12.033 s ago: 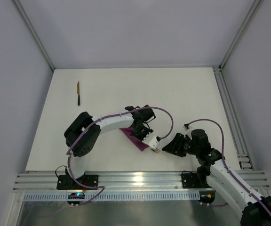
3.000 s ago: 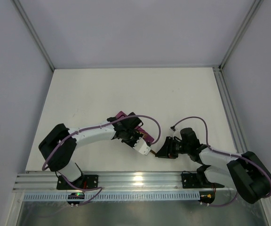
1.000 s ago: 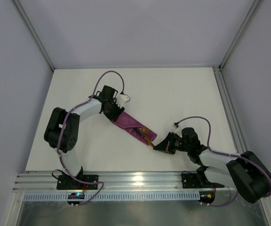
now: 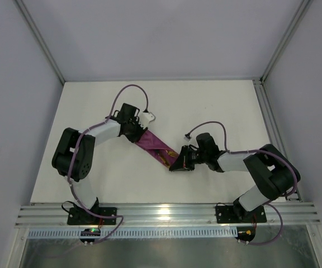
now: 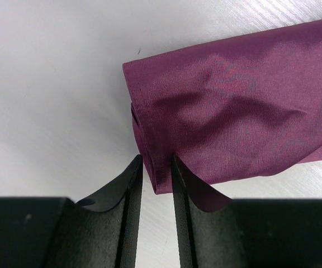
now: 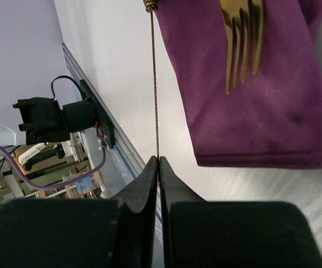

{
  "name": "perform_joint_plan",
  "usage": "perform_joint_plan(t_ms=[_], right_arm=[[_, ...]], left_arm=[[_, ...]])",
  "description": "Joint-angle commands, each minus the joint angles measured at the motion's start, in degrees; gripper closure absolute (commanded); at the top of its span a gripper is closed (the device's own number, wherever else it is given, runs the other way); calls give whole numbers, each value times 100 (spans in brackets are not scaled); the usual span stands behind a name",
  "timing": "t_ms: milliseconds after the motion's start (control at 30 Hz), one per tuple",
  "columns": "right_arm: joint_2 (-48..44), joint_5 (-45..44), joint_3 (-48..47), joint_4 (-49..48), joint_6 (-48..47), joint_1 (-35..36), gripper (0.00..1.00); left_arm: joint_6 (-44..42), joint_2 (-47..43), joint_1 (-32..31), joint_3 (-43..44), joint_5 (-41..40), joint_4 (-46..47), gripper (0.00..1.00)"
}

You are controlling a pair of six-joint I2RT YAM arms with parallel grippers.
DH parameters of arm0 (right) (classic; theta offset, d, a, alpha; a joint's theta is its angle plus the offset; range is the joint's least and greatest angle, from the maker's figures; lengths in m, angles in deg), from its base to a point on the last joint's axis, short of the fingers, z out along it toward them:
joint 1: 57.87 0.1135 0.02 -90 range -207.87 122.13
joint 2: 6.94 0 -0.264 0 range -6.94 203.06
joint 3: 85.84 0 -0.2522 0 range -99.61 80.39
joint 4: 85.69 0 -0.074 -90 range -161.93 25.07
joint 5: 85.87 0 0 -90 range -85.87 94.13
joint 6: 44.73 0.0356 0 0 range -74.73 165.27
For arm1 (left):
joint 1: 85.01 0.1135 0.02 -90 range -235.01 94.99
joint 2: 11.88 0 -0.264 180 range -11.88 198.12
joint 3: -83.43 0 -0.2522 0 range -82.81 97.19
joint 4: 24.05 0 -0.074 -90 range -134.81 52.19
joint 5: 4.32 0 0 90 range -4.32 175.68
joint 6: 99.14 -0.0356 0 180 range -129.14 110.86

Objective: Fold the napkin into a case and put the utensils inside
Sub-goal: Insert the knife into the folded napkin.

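The magenta-purple case (image 4: 152, 143) lies slantwise on the white table as a slim folded strip. My left gripper (image 4: 140, 133) is at its upper-left end. In the left wrist view the jaws (image 5: 155, 162) are parted over the folded corner of the case (image 5: 233, 111). My right gripper (image 4: 179, 163) is at the case's lower-right end. It is shut (image 6: 158, 159) on the thin gold knife (image 6: 154, 84), seen edge-on alongside the edge of the case (image 6: 250, 123). The gold fork's tines (image 6: 240, 44) lie on the cloth; its handle is out of view.
An aluminium rail (image 4: 161, 215) runs along the near table edge, and another rail (image 4: 275, 139) runs along the right side. Grey walls close in the left, back and right. Both arms' cables loop above the table.
My right gripper has moved up and left to the case's lower-right end. My left gripper has moved to the upper-left end. The knife no longer lies at the table's far left.
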Motion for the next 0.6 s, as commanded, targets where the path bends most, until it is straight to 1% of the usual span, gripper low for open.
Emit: perform_joint_plan(t_ms=[0, 300, 567], right_arm=[[214, -89, -372, 20, 10, 110, 96], [820, 16, -830, 223, -166, 127, 96], [839, -370, -1103, 530, -307, 127, 96]], left_arm=[[-135, -232, -7, -103, 192, 155, 71], [-240, -276, -7, -130, 61, 314, 67], [-372, -249, -15, -165, -19, 349, 68]])
